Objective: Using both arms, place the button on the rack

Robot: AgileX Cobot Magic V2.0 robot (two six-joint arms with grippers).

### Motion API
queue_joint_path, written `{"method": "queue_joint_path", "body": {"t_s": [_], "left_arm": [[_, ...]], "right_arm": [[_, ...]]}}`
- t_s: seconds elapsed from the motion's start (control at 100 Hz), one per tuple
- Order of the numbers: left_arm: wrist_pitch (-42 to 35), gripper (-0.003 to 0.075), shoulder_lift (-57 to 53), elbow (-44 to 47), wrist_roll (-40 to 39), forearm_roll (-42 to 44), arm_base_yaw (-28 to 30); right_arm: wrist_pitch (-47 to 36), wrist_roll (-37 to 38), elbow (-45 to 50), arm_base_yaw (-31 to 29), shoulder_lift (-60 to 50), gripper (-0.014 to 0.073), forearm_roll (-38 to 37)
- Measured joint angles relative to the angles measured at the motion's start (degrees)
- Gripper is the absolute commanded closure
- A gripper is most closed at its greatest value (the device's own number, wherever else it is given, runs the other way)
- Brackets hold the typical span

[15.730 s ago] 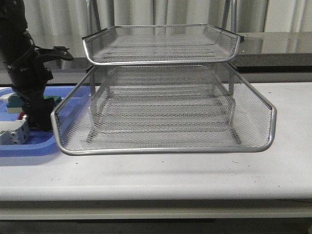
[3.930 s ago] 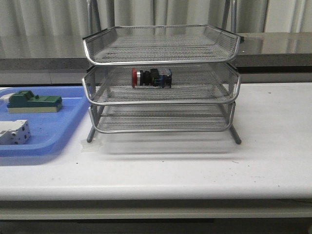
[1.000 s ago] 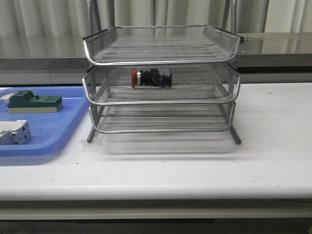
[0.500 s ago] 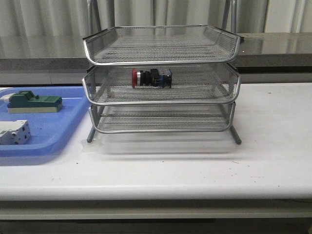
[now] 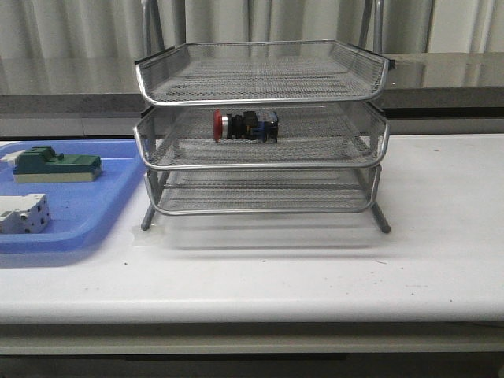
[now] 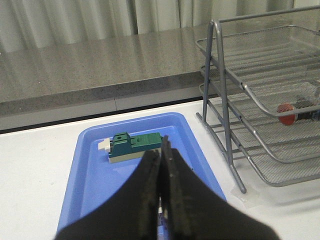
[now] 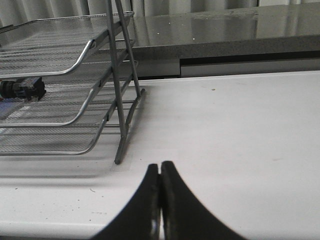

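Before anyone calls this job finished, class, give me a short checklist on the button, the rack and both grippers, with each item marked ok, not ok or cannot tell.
1. Button lies on the rack's middle tier, on its side: ok.
2. Button is fully inside that tier, not hanging over the rim: ok.
3. Left gripper is shut, holding nothing, away from the rack: ok.
4. Right gripper is shut, holding nothing, over bare table: ok.
5. Rack stands level on its legs: ok.
6. Green block and white switch lie in the blue tray: ok.
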Motion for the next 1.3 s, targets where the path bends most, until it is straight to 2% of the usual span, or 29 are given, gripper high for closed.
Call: {"method": "queue_joint_path", "body": {"t_s": [0.43,0.63,0.95,1.17,1.3], "left_arm": [[-1.4,0.074,-13.7,8.4,-13.8,9.2,0.0],[-1.4,0.074,-19.2,13.8,-15.1,9.7,0.0],[-2.3,0.074,-19.1,19.9,-16.0,9.8,0.0],[-9.4,0.074,-19.1,19.9,-16.2,9.8,0.0],[-11.2,0.074,-19.1,19.9,-16.2,9.8,0.0]], "right_arm": [[0.0,0.0,0.0,0.0,0.0,0.0654,0.0],[0.0,0.0,0.0,0.0,0.0,0.0654,0.0],[-0.1,0.0,0.0,0.0,0.0,0.0654,0.0],[-0.1,0.0,0.0,0.0,0.0,0.0654,0.0],[-0.1,0.0,0.0,0.0,0.0,0.0654,0.0]]}}
